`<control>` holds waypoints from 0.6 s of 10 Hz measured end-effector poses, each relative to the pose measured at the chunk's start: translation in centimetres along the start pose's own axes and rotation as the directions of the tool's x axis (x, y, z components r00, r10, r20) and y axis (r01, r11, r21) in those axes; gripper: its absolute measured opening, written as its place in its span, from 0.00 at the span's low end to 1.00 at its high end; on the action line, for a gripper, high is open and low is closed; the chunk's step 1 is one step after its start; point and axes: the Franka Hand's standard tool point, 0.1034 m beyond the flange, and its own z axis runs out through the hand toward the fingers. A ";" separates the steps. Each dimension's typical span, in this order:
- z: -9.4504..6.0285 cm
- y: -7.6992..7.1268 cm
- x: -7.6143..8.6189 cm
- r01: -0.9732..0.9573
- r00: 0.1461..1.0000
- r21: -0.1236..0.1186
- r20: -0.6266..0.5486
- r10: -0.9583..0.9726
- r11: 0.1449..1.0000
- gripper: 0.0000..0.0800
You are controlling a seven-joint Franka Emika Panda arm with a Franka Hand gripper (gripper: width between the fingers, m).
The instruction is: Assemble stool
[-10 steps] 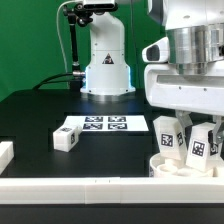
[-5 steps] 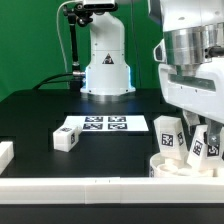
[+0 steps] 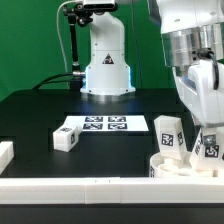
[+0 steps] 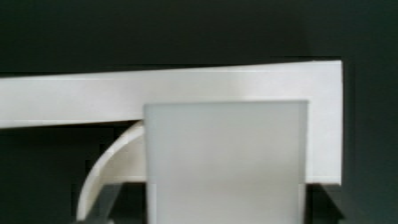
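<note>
Round thick white plastic seat disc [image 3: 166, 167] lies on black table [image 3: 40, 115] at the exterior view's lower right, by long white border bar [image 3: 90, 187]. Upright tagged white leg [image 3: 168, 135] stands on it. Second tagged white leg [image 3: 209, 150] beside it, clamped in tilted two-finger gripper [image 3: 206, 138]. Loose third white leg [image 3: 66, 138] lies near the marker board [image 3: 105, 125], well apart from the disc

Green backdrop [image 3: 30, 40] covers the wall well behind the gripper [image 3: 207, 130]. Black table [image 3: 40, 115] lies below the gripper and spreads away from it, evenly lit with a faint sheen. White border bar [image 3: 80, 188] runs along the table edge in front of the gripper. Marker board [image 3: 105, 124] lies flat, well apart from it.
</note>
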 end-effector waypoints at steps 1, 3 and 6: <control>0.0 0.0 0.0 -0.046 0.999 -0.002 0.002 0.046 0.999 0.42; 0.0 0.0 0.0 -0.146 0.989 0.000 0.004 0.146 0.989 0.42; -0.1 -0.2 0.0 -0.280 0.960 0.007 0.011 0.280 0.960 0.42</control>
